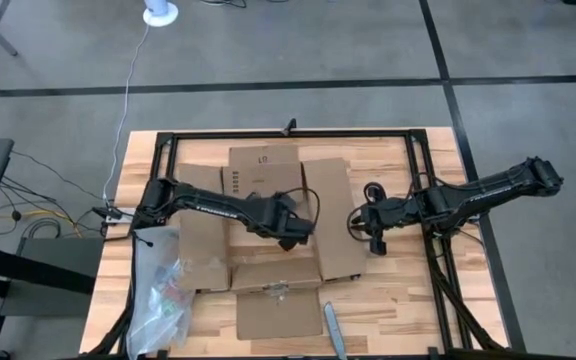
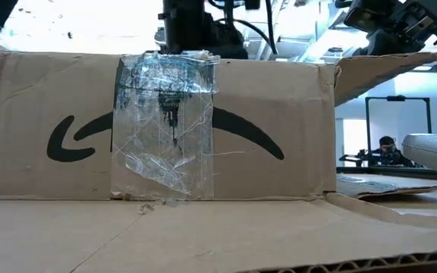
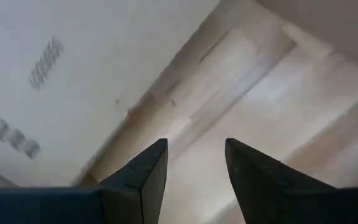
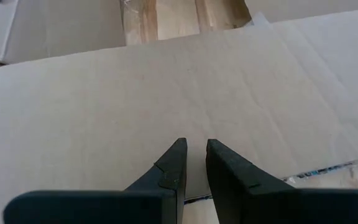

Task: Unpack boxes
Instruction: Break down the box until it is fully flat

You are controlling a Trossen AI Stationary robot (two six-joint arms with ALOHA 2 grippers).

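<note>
In the middle of the wooden surface [image 1: 388, 300] lies the brown cardboard box [image 1: 268, 165], opened out, with its four flaps spread flat to the left, right, far and near sides. The left gripper [image 1: 296, 238] reaches from the left side over the open middle of the box, and in its wrist view the jaws stand moderately apart with nothing between them, above the wooden surface showing through the bottomless box [image 3: 241, 93]. The right gripper [image 1: 376, 243] hangs just beside the outer edge of the right flap [image 1: 330, 215]; its wrist view shows the jaws narrow, almost closed, and empty, pointing at the plain cardboard of the flap [image 4: 166, 93]. In the low view the near wall of the box [image 2: 44, 98] fills most of the frame, with a dark curved arrow print [image 2: 74, 140] and a strip of clear, wrinkled tape [image 2: 165, 121] over its middle. The near flap [image 2: 203, 235] lies flat in front of this wall. At the near left corner of the surface a clear plastic bag [image 1: 160, 290] with small coloured things inside rests beside the left flap. A narrow grey tool [image 1: 334, 332] lies near the front edge, just right of the near flap. Far behind, in the low view, a person [image 2: 388, 144] sits in the room.
</note>
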